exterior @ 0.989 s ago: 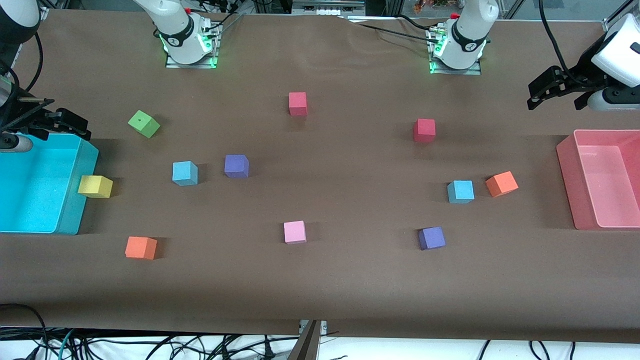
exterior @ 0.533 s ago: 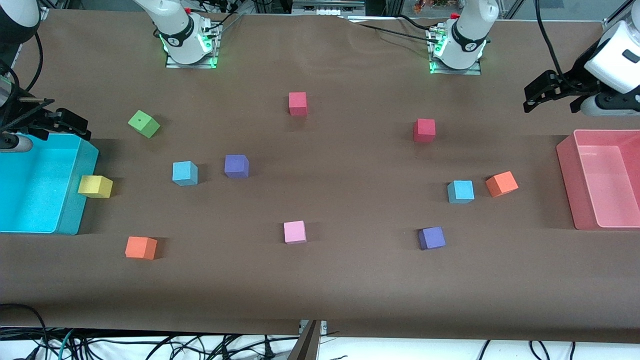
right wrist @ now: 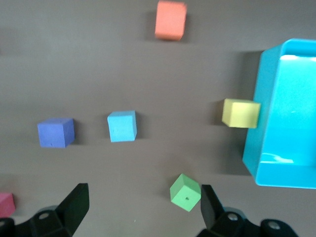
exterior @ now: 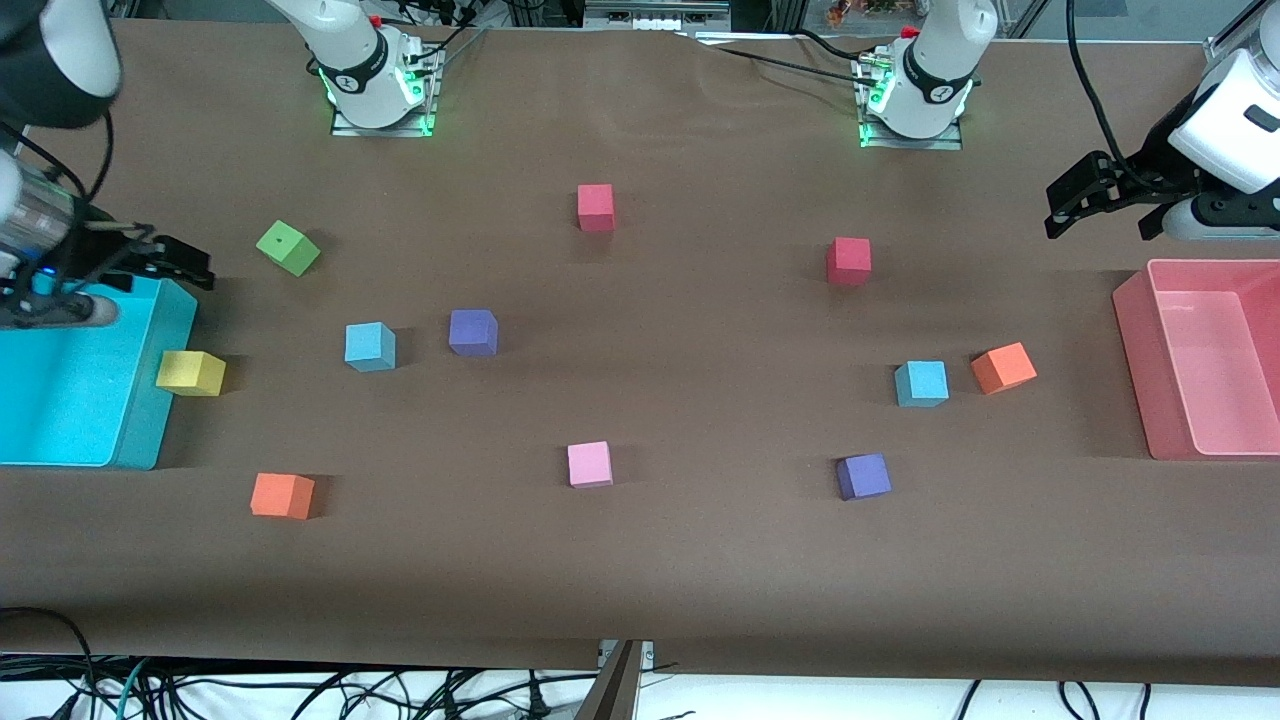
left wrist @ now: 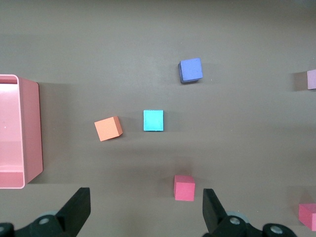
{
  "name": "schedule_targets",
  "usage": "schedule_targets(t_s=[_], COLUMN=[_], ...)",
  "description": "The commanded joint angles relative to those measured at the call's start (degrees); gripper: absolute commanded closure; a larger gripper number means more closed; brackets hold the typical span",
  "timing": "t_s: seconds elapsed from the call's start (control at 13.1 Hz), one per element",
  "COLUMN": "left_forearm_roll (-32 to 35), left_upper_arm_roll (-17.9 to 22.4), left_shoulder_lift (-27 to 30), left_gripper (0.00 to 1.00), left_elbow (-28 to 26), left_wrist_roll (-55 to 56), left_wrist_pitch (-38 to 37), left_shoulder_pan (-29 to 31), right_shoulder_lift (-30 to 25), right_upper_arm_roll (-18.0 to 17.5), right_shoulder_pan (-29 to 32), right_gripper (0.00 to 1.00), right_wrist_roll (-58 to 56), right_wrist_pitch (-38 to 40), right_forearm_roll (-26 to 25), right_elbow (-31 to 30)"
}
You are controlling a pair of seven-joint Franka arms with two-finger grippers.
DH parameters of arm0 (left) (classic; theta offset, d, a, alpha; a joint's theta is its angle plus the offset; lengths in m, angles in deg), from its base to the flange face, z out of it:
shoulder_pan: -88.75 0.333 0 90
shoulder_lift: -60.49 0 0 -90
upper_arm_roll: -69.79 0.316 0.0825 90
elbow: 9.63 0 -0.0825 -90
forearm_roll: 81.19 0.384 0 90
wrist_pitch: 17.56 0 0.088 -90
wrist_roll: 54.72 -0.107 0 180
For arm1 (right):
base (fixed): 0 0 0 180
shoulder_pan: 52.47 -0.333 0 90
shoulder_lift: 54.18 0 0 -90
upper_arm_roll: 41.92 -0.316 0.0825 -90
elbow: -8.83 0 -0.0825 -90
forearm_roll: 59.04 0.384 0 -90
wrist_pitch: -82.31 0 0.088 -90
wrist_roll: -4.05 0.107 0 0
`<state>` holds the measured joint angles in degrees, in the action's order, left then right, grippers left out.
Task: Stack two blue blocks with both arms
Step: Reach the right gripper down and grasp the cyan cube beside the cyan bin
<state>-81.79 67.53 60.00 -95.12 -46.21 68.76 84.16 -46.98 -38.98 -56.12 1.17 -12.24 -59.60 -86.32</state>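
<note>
Both blue blocks (exterior: pixel 370 346) (exterior: pixel 921 383) on table, well apart — right gripper (exterior: pixel 165 262), left gripper (exterior: pixel 1095 195) aloft, open

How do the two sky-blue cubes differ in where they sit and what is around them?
The blue block toward the right arm's end sits beside a purple cube; the blue block toward the left arm's end sits beside an orange cube. The first lies slightly farther from the front camera than the second. Both look the same size, rest flat on the table, apart from their neighbours, untouched by either tool.
</note>
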Motion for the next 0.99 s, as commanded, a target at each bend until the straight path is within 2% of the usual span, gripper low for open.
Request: schedule_targets(t_s=[0.0,0.08,0.23,0.46,0.61,0.91], left_forearm_roll=[1.21,1.21,1.21,0.16,0.16,0.16], left_upper_arm_roll=[-0.12,-0.03,-0.11,-0.11,-0.03,1.28], left_shoulder_lift=[0.05,0.14,0.23,0.67,2.33,2.34], left_gripper=[0.00,0.00,0.00,0.00,0.00,0.00], left_elbow=[0.50,0.59,0.41,-0.99,-4.06,-4.60], left_wrist_roll=[-1.04,-1.04,-1.04,-4.36,-6.57,-9.12], left_wrist_pitch=[-1.41,-1.33,-1.59,-1.07,0.86,1.48], left_shoulder_pan=[0.38,0.47,0.47,1.43,2.40,2.93], right_shoulder_lift=[5.08,7.80,9.84,9.76,10.29,11.87], right_upper_arm_roll=[0.14,0.14,-0.21,-0.30,-0.74,-0.83], right_shoulder_pan=[-2.41,-3.20,-4.86,-6.02,-6.89,-7.16], right_gripper=[0.00,0.00,0.00,0.00,0.00,0.00], right_wrist_roll=[0.16,0.25,0.51,4.01,4.90,5.34], right_wrist_pitch=[0.42,-1.24,-6.93,-21.43,-27.07,-30.52], right_forearm_roll=[-0.32,0.03,0.47,0.56,0.65,0.74], right_elbow=[0.32,0.06,-2.74,-13.28,-16.80,-20.07])
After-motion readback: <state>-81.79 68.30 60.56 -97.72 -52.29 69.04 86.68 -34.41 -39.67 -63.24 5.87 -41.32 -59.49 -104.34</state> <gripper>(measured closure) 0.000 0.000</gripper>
